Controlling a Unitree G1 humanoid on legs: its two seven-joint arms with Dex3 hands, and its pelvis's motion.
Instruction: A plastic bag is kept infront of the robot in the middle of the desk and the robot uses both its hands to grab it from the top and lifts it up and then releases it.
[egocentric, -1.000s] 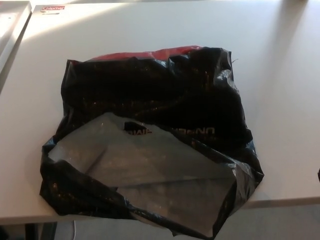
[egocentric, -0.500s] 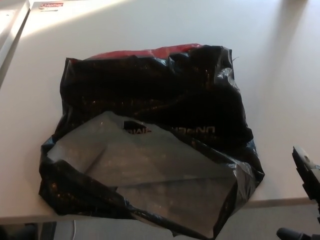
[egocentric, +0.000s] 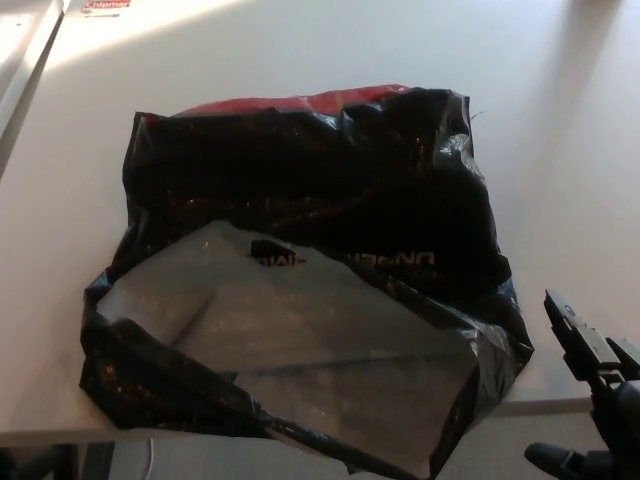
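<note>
Black plastic bag (egocentric: 300, 270) lies flat on the white counter (egocentric: 560, 130), roughly mid-counter, its near edge overhanging the front edge of the counter. The film is crumpled and glossy; a grey, translucent fold covers the near-left part, with mirrored lettering just above that fold. A red strip (egocentric: 300, 102) shows along the far edge of the bag — whether lining or contents, cannot tell.

Right hand (egocentric: 598, 400) enters at the lower right corner, beside the bag's near-right corner and apart from it — no contact visible. Its fingers (egocentric: 578, 335) are spread, grasping nothing; one points up toward the counter edge, another shows low near the bottom of the frame.

Left hand shows only a bit, at the lower left corner.

A small label with red print (egocentric: 105, 7) sits at the far left corner of the counter, well apart from the bag.

Bag rests on the counter, not lifted.
</note>
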